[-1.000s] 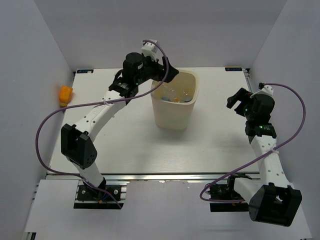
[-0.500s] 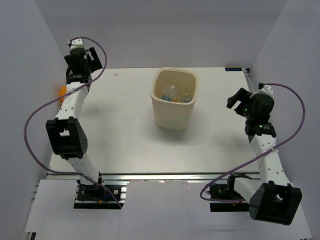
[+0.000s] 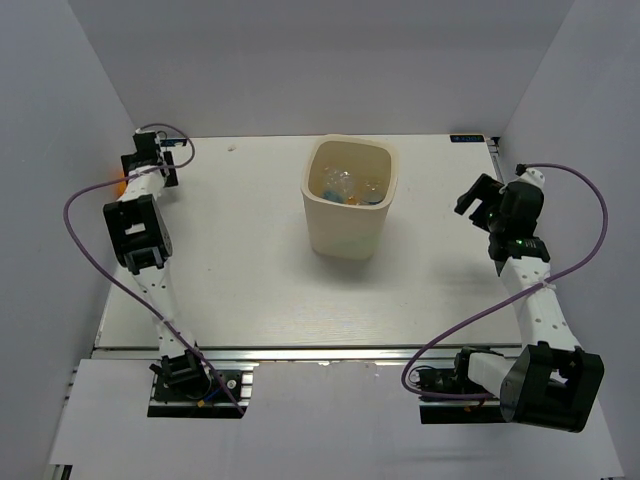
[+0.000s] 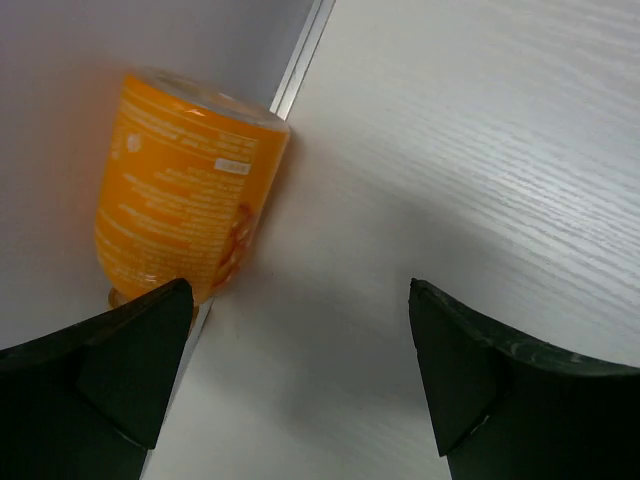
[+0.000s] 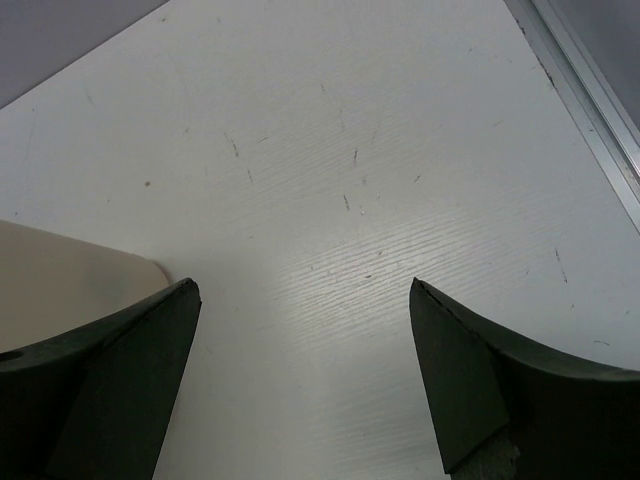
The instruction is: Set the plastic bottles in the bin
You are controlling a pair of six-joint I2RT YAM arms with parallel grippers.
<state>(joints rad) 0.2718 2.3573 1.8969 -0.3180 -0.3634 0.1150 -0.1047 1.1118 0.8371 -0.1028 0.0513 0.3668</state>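
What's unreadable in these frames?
Orange bottle: lower end behind the left gripper in left wrist view; top view shows only a sliver beside the arm.
Bottles in the bin: too small to count, top view.
Right wrist view: bin cut off by frame edge.

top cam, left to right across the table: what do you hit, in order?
In order: orange bottle at the table's left edge → left gripper → bin → right gripper. The bottles in the bin overlap it, so they are left out.
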